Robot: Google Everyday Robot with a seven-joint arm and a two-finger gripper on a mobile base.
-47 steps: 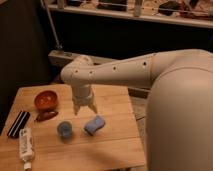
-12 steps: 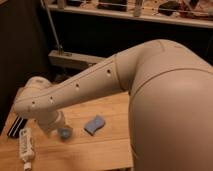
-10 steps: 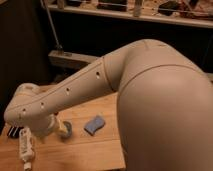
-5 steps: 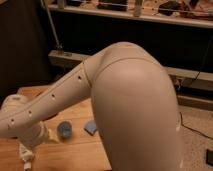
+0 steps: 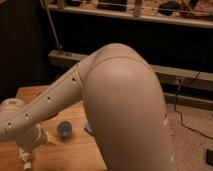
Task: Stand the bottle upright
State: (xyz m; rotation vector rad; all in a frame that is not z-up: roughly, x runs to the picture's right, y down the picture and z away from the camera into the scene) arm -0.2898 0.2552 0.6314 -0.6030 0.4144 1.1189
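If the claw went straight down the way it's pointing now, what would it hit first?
Probably the bare table top: the claw points down at the lower left of the wooden table, and bare wood lies right beneath it. The arm hides much, so depth is uncertain. The blue cup stands aside.

Site: robot lab or workshop room. Evidence: a large white robot arm point(image 5: 50, 100) reaches over a wooden desk point(image 5: 75, 150), with its claw point(image 5: 26, 152) low over the desk's near left part. Speckled hard floor point(image 5: 192, 145), black cable point(image 5: 176, 92) hanging down to it. A railed shelf point(image 5: 150, 17) of cluttered gear runs along the dark back wall.
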